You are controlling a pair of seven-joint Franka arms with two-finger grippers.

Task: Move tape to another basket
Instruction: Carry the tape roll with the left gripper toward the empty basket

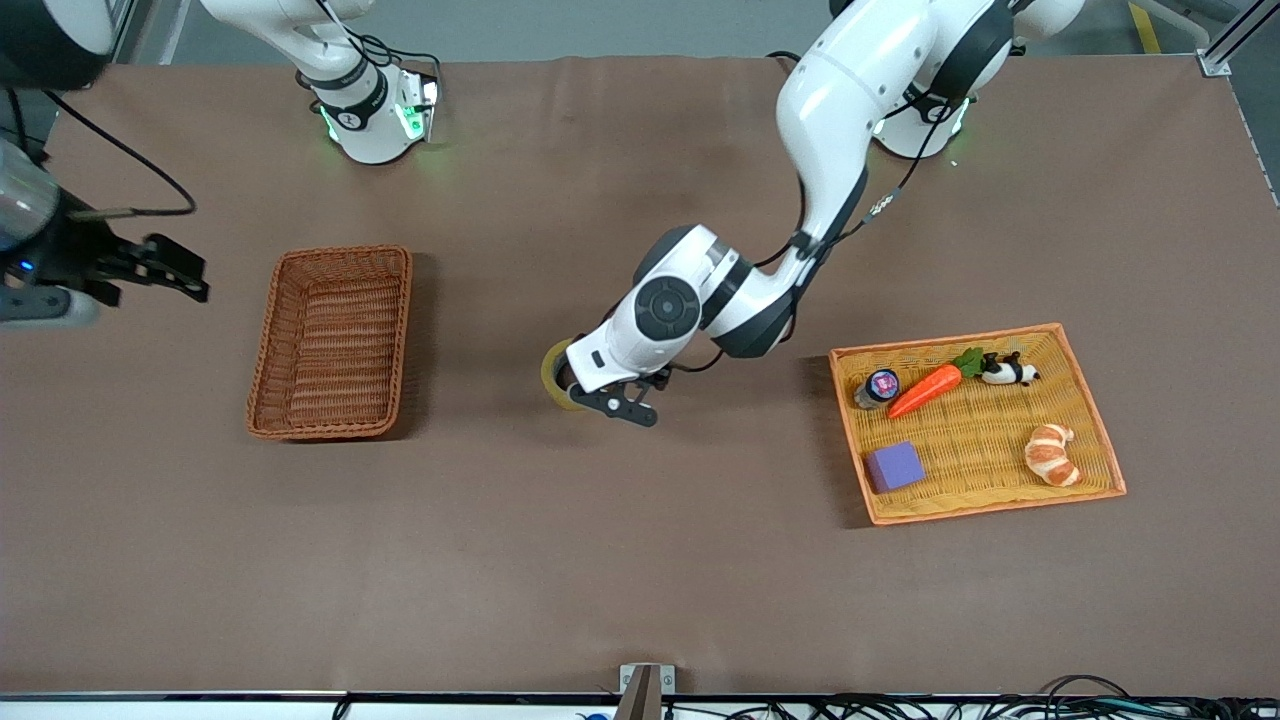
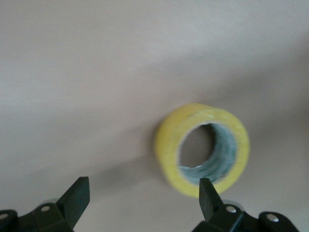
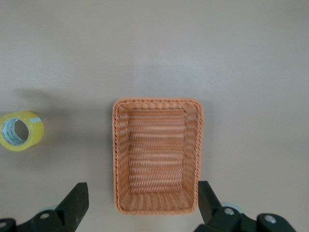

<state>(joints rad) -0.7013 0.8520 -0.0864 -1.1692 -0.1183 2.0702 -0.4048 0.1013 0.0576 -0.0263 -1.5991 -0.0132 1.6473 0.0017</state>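
The tape (image 1: 553,376), a yellowish roll with a grey core, is on the brown table between the wicker basket and the yellow tray, partly hidden by my left hand. In the left wrist view the tape (image 2: 166,145) lies just ahead of one fingertip, not between the fingers. My left gripper (image 1: 612,400) is open and empty beside it; it also shows in its wrist view (image 2: 143,182). The reddish-brown wicker basket (image 1: 262,350) is empty at the right arm's end. My right gripper (image 1: 183,272) is open and empty, up high past the basket; its wrist view shows the gripper (image 3: 142,186), the basket (image 3: 119,154) and the tape (image 3: 35,134).
A flat yellow woven tray (image 1: 975,430) with an orange rim lies at the left arm's end. It holds a carrot toy (image 1: 925,390), a croissant toy (image 1: 1052,455), a purple block (image 1: 893,466), a panda toy (image 1: 1010,372) and a small jar (image 1: 878,387).
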